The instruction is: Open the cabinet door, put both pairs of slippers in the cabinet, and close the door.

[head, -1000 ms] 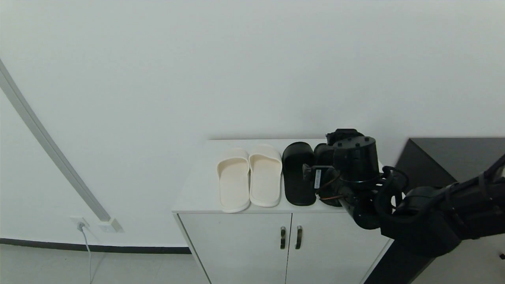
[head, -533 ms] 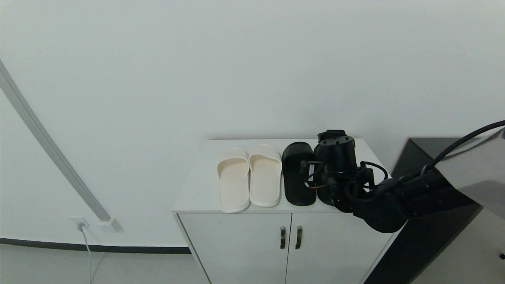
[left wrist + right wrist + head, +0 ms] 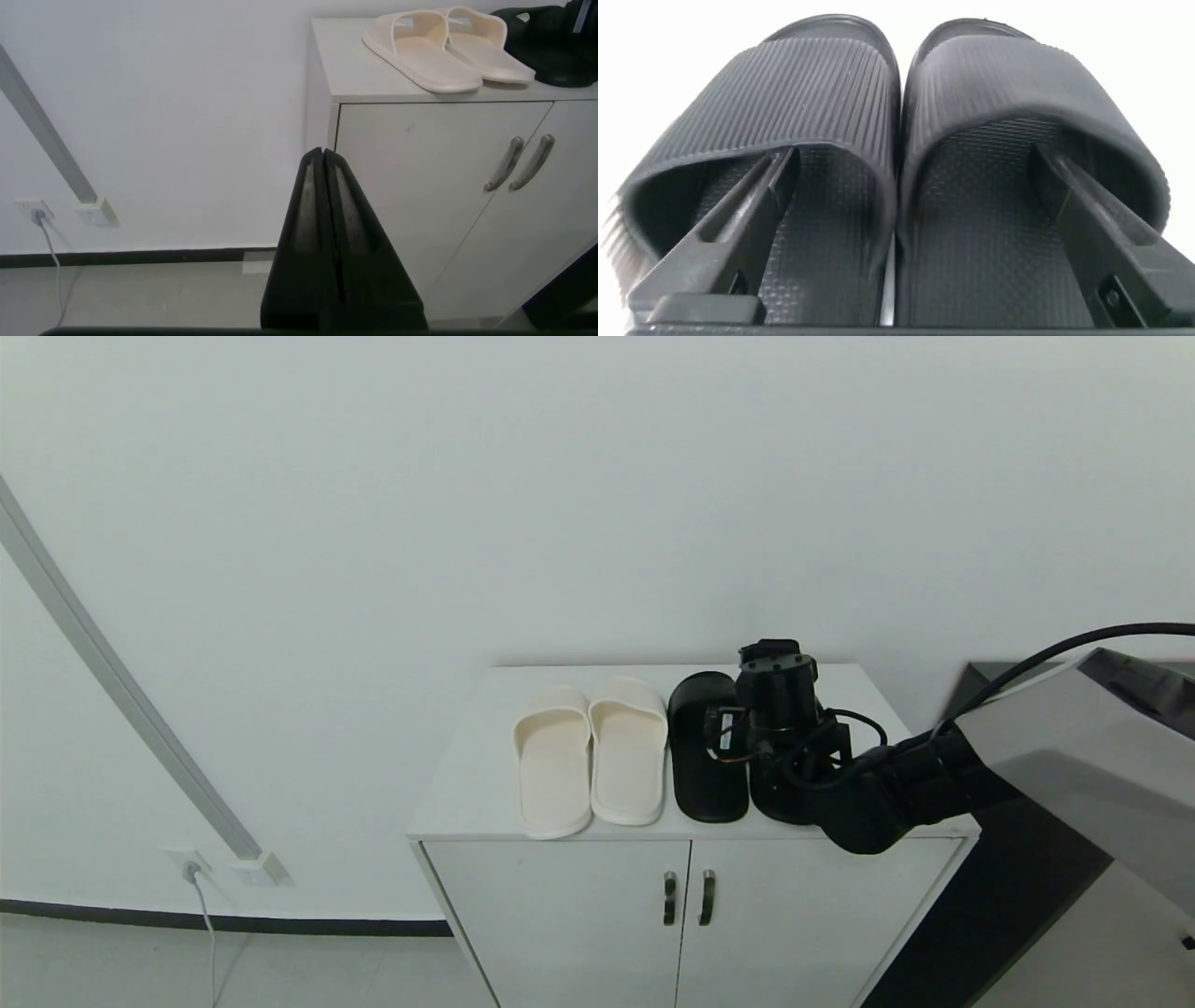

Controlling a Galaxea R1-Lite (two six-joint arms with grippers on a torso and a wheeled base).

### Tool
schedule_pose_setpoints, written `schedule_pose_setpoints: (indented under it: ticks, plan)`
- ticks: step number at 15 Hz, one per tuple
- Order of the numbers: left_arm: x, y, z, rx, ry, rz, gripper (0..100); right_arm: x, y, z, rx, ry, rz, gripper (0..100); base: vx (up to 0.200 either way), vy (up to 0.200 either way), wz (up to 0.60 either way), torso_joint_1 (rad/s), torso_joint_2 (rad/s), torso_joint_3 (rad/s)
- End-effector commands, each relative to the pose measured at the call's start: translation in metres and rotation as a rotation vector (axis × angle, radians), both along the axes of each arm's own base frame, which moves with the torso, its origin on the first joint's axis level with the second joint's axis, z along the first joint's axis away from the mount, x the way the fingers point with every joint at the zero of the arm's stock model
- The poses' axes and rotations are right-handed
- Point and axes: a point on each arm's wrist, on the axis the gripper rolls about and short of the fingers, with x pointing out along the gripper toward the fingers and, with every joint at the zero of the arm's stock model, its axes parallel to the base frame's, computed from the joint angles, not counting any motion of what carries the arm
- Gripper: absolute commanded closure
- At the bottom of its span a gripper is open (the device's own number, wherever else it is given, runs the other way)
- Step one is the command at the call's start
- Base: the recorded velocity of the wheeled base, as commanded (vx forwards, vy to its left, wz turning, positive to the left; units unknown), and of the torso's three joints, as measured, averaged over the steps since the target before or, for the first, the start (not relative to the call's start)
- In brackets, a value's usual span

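- Plain white wall [image 3: 560, 476] at the back. Against it is stood a white two-door cabinet [image 3: 551, 924], both doors shut, with two upright metal bar handles [image 3: 669, 898] side by side at the middle seam.
- Pair of cream moulded foam slippers [image 3: 590, 761]: laid side by side on the cabinet top, toward its left, toes to the wall. Nothing is in contact with them.
- Pair of black rubber slippers with ribbed straps [image 3: 707, 747]: laid just beside the cream pair, on its right, the two touching along their inner edges.
- Right gripper [image 3: 910, 163]: placed at the strap end of the black pair. Its fingers [image 3: 719, 243] are spread wide, one slid under the strap of each slipper, and nothing is clamped yet.
- Left gripper [image 3: 325, 159]: held low, off the cabinet's left front corner and well apart from it. Its fingers [image 3: 346, 233] are pressed together with nothing between them.
- Step in hand, as judged: the black pair is to be pinched as one. The fingers are best run deep under the straps before closing, so that both inner walls are squeezed evenly. A shallow hold would likely let one slipper droop or slide out. A straight upward lift is preferred, so that the cream pair is not dragged.
- Noted: no door is opened yet, so the lifted pair should be kept clear of the door's swing.
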Motion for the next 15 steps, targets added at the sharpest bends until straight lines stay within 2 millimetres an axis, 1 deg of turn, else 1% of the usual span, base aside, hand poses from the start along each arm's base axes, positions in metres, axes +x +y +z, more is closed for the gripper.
schedule_pose_setpoints:
  ticks: [1, 2, 8, 9, 10, 12, 14, 15]
  plan:
    - [0.000, 0.000, 0.000, -0.001, 0.002, 0.000, 100, 0.003, 0.002, -0.004, -0.005, 0.002, 0.000, 0, 0.000, 0.000, 0.00, 0.000, 0.00, 0.000]
    - [0.000, 0.000, 0.000, -0.001, 0.002, 0.000, 100, 0.003, 0.002, -0.003, -0.003, 0.000, 0.000, 100, 0.000, 0.000, 0.00, 0.000, 0.00, 0.000]
    - [0.000, 0.000, 0.000, -0.001, 0.002, 0.000, 100, 0.000, 0.001, -0.002, -0.004, 0.000, -0.004, 100, 0.000, 0.000, 0.00, 0.000, 0.00, 0.000]
    - [0.000, 0.000, 0.000, -0.001, 0.002, 0.000, 100, -0.001, 0.000, 0.001, -0.004, -0.002, -0.004, 100, 0.000, 0.000, 0.00, 0.000, 0.00, 0.000]
    - [0.000, 0.000, 0.000, -0.001, 0.002, 0.000, 100, -0.004, -0.002, 0.007, 0.001, -0.011, -0.002, 100, 0.000, 0.000, 0.00, 0.000, 0.00, 0.000]
    - [0.000, 0.000, 0.000, -0.002, 0.000, 0.001, 100, -0.020, -0.010, 0.018, -0.039, -0.007, 0.014, 100, 0.000, 0.000, 0.00, 0.000, 0.00, 0.000]
    - [0.000, 0.000, 0.000, -0.001, 0.000, 0.001, 100, -0.048, -0.016, 0.038, -0.029, -0.038, 0.065, 100, 0.000, 0.000, 0.00, 0.000, 0.00, 0.000]
    - [0.000, 0.000, 0.000, -0.001, 0.002, 0.000, 100, -0.067, -0.020, 0.047, -0.040, -0.049, 0.111, 100, 0.000, 0.000, 0.00, 0.000, 0.00, 0.000]
